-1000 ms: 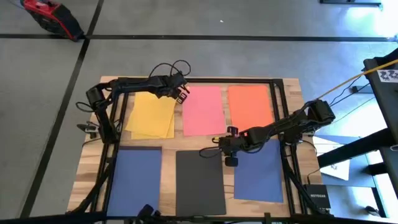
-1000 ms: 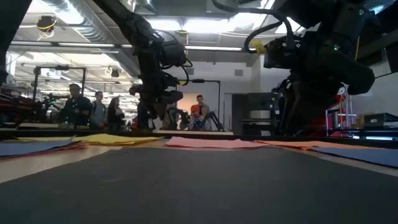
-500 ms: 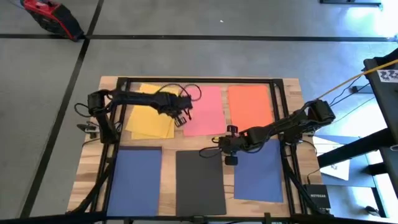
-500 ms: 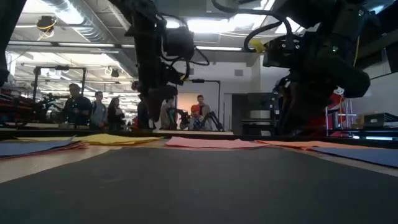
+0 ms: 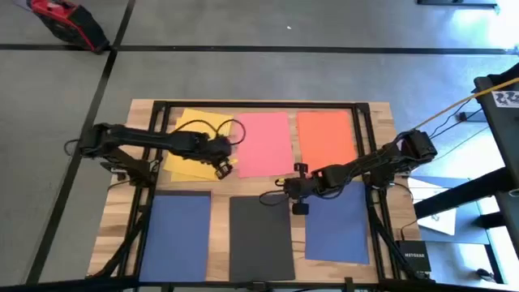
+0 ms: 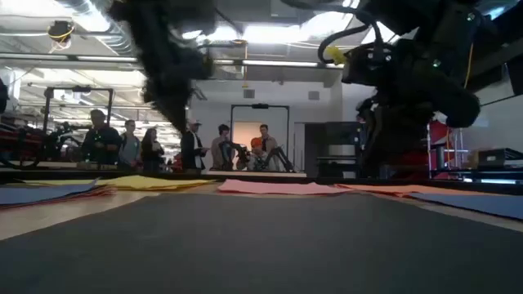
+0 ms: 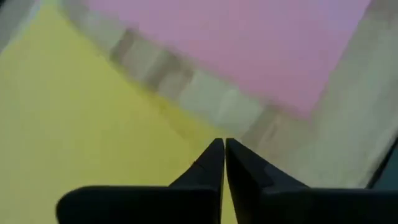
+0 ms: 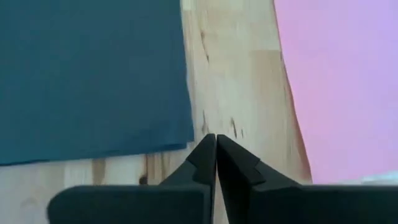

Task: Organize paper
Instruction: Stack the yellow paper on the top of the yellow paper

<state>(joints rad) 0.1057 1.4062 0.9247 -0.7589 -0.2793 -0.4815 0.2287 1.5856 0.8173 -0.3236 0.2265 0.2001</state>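
Left gripper (image 5: 220, 168) sits over the near right corner of the yellow sheet (image 5: 190, 146), fingers (image 7: 211, 163) pressed together with only a hairline gap, nothing between them. In the left wrist view the tips sit over the yellow sheet's edge, with a strip of bare wooden tabletop (image 7: 205, 99) between it and the pink sheet (image 7: 249, 43).

Right gripper (image 5: 295, 188) hangs over the bare wood at table centre, between the pink sheet (image 5: 264, 143) and the black sheet (image 5: 260, 237). Fingers (image 8: 205, 158) closed tip to tip, holding nothing; dark blue corner (image 8: 93, 74) to one side, pink (image 8: 342, 81) to the other.

Paper layout, high view:
- Far row: yellow, pink, orange sheet (image 5: 326, 138), left to right. The yellow looks like two sheets stacked askew, corners fanned out; pink and orange lie flat and square, a narrow gap between them.
- Near row: dark blue sheet (image 5: 177, 235) on the left, black in the middle, second dark blue sheet (image 5: 339, 227) on the right, partly under the right arm.
- All plain, matte, same size, flat on the wood.

Low view: the black sheet fills the foreground, and people (image 6: 122, 145) stand in the room behind the table.
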